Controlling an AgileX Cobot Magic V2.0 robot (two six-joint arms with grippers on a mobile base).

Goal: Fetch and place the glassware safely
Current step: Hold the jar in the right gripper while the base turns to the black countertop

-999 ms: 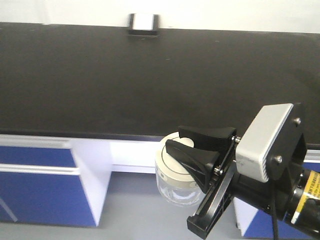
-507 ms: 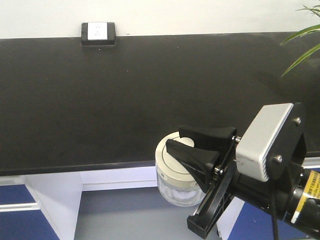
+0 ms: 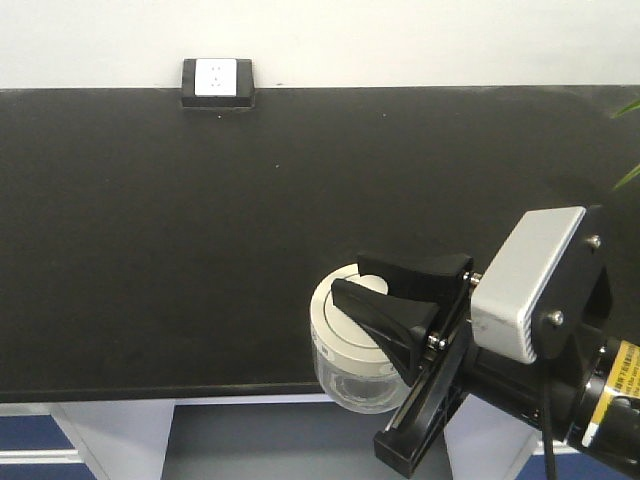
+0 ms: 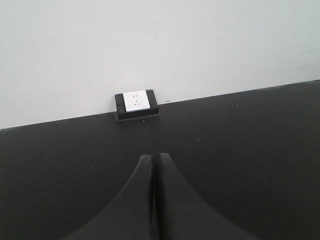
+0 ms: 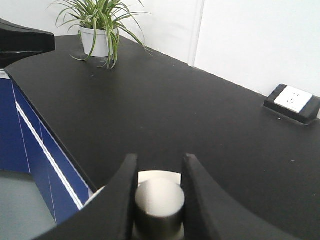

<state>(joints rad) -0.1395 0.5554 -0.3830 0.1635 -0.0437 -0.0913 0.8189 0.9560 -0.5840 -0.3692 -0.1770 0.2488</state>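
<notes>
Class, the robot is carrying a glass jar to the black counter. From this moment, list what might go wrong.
1. The right claw pinches only the knob on the lid. If the lid is loose, the jar could drop away beneath it.
2. The jar hangs at the front edge of the counter. Its glass might knock that edge, or be set down too near it and tip off.

Jar (image 3: 345,375) at counter (image 3: 150,250) front edge; socket (image 3: 217,80) at counter rear, left of jar; plant (image 5: 97,37) on counter.
</notes>
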